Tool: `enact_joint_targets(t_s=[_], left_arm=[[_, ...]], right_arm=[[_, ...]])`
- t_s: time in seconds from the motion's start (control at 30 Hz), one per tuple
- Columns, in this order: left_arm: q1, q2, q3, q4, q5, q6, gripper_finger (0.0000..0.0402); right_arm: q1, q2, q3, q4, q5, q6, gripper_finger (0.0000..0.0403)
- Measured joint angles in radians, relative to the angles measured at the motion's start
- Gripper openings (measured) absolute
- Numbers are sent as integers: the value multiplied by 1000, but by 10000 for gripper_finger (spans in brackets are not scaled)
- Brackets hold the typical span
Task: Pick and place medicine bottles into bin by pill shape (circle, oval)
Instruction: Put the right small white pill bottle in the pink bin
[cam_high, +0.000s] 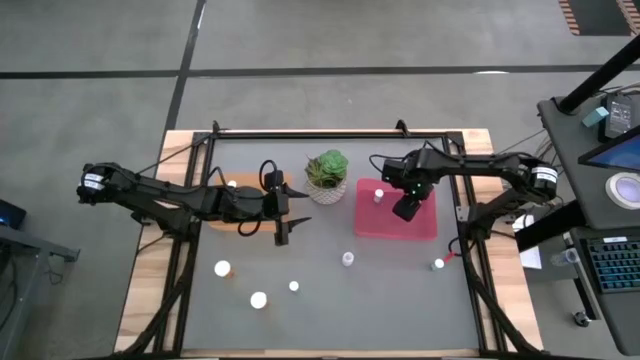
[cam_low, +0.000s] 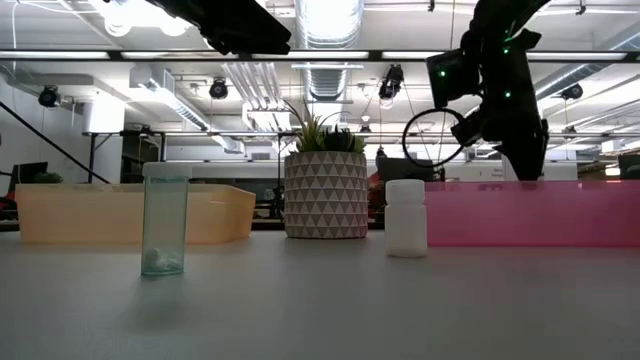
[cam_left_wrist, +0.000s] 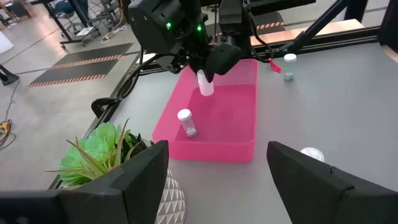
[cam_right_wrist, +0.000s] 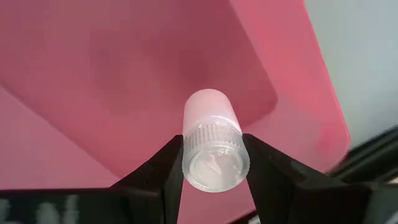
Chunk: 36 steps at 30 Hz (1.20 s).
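One camera is hanging overhead, looking straight down on the whole surface (cam_high: 320, 290) and both arms. Another is sitting at surface height, looking level across into the room, close to a bottle (cam_low: 406, 218). The left wrist camera is facing across at the pink tray (cam_left_wrist: 214, 118) from some way off. The right wrist camera is hovering very near above that same tray, which all four views are sharing.

My right gripper (cam_low: 520, 150) is dipping behind the pink tray (cam_low: 560, 215) wall in the low view, hiding my fingertips. Pills inside the small bottles (cam_high: 294, 286) are looking too tiny to tell.
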Motion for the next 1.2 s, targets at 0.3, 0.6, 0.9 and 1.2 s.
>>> enact_joint_targets(t_s=[0.3,0.6,0.9,1.2], left_arm=[[0,0,0,0,0,1,257],[0,0,0,0,0,2,257],[0,0,0,0,0,2,257],[0,0,0,0,0,3,257]], right_arm=[[0,0,-32,58,20,-25,139],[0,0,-33,85,52,-26,149],[0,7,-33,98,48,-28,159],[-1,19,-32,96,49,-23,193]])
